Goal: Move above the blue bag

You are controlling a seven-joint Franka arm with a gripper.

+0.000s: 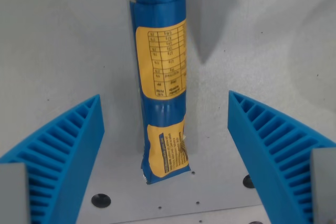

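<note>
One blue bag [161,77], apparently rolled | end effector [165,124] fingers apart, straddling it

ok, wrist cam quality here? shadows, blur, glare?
Wrist view: the blue bag is sharp and its yellow label's table grid is visible, though the print is too small to read; a soft shadow falls to its right on the grey table; the open gripper fingers look slightly soft; no strong glare.

Lab bench — grey tabletop [63,40], threaded mounting holes [100,200]
</note>
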